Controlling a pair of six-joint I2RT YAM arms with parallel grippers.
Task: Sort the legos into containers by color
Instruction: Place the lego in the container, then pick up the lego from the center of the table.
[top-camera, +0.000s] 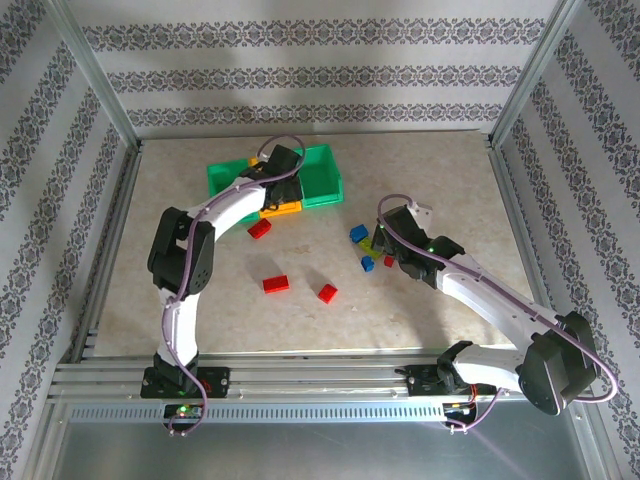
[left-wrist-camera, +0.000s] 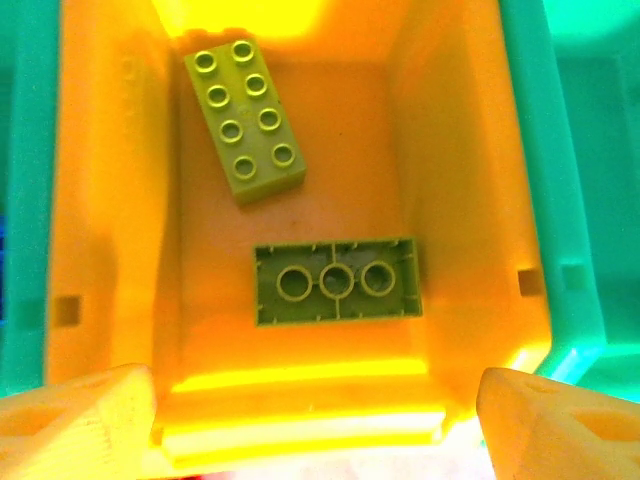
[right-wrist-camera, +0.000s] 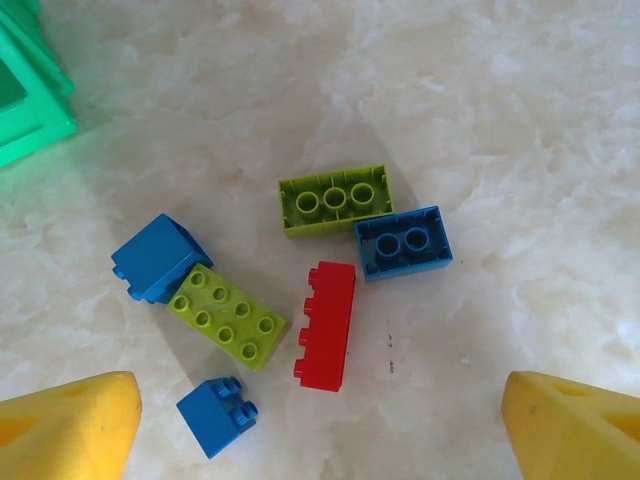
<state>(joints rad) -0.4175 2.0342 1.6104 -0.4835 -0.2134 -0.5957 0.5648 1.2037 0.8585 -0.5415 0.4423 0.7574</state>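
Note:
My left gripper (left-wrist-camera: 315, 400) hangs open over the orange-yellow container (left-wrist-camera: 450, 200), nothing between its fingers. Two lime legos lie inside: one studs up (left-wrist-camera: 245, 112), one upside down (left-wrist-camera: 335, 281). In the top view that gripper (top-camera: 283, 190) sits over the orange bin (top-camera: 282, 209), between two green containers (top-camera: 322, 182) (top-camera: 222, 177). My right gripper (right-wrist-camera: 320, 395) is open above a cluster: a red lego on its side (right-wrist-camera: 325, 325), two lime ones (right-wrist-camera: 228, 317) (right-wrist-camera: 334, 199), and three blue ones (right-wrist-camera: 403, 242) (right-wrist-camera: 158, 256) (right-wrist-camera: 216, 415).
Three red bricks lie loose on the table left of the cluster (top-camera: 260, 228) (top-camera: 275, 283) (top-camera: 327, 292). A green bin corner (right-wrist-camera: 30, 100) shows at the upper left of the right wrist view. Metal frame posts and patterned walls close in the table.

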